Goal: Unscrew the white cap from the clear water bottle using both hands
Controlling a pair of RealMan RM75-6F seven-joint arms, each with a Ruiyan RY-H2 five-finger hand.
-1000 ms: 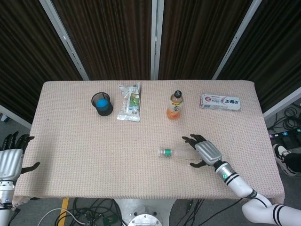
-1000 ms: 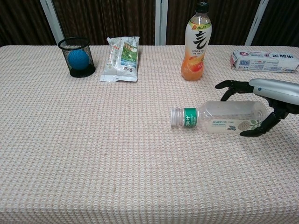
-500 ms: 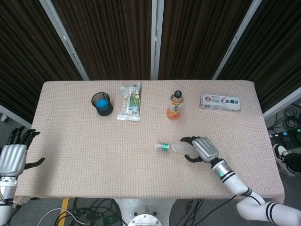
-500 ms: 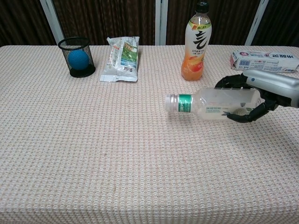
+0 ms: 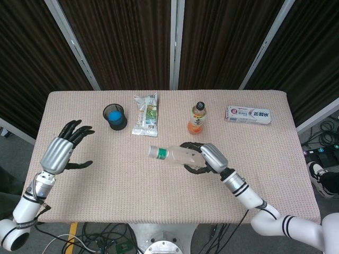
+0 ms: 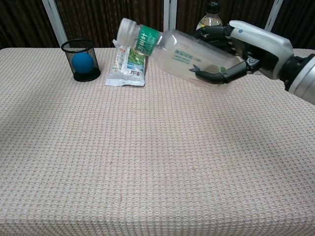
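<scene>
The right hand [image 6: 241, 46] wraps the lower body of the clear water bottle [image 6: 182, 51], fingers curled over the top and thumb hooked underneath, so the bottle is gripped rather than cradled. A second ago that same bottle lay on its side on the table [image 5: 132, 185] with the hand only closing in around its base; now it is carried clear of the cloth, lifted and swung toward the middle of the table, its neck tilted up and pointing to the robot's left. The white cap [image 6: 127, 27] is on the neck, just beyond the green label band, and nothing touches it. The left hand [image 5: 59, 152], which sat low at the table's near-left edge a moment back, has risen over the left part of the table with its fingers spread and empty, well apart from the cap. Taken together, these changes suggest the pick-up is done and the bottle is being presented for a two-handed twist; the unscrewing itself has not started. The next move probably calls for the left hand to close the gap and grasp the cap. Behind, the orange drink bottle [image 5: 196, 118], snack packet [image 5: 146, 115], mesh cup with the blue ball [image 5: 115, 116] and tissue pack [image 5: 248, 114] stand where they were.
</scene>
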